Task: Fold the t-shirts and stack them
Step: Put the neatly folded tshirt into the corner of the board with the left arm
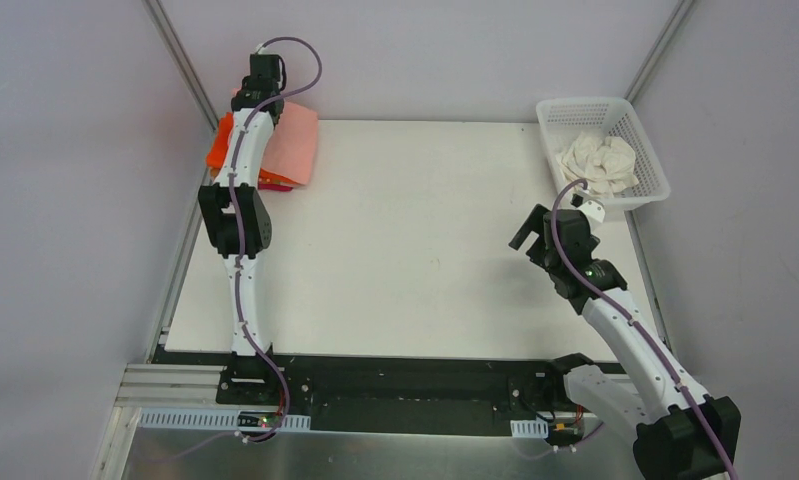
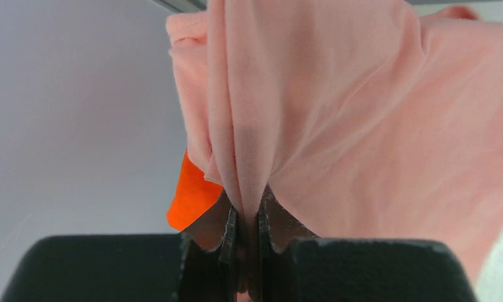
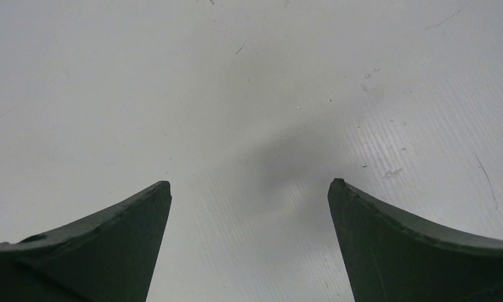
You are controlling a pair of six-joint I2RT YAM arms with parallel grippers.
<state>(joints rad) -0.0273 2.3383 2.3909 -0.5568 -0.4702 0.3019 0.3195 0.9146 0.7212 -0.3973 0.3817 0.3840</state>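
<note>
A folded salmon pink t-shirt (image 1: 293, 145) lies on top of a stack at the table's far left corner, over an orange t-shirt (image 1: 218, 148) and a magenta one (image 1: 274, 185) whose edge peeks out. My left gripper (image 2: 244, 217) is shut on a pinched fold of the salmon pink t-shirt (image 2: 337, 119); orange cloth (image 2: 189, 195) shows beside it. A crumpled cream-white t-shirt (image 1: 600, 163) lies in the white basket (image 1: 647, 150). My right gripper (image 3: 248, 185) is open and empty above bare table, at the right (image 1: 531, 232).
The basket stands at the far right corner. Metal frame posts (image 1: 180, 50) rise at both far corners, with grey walls around. The white table top (image 1: 405, 240) lies between the arms.
</note>
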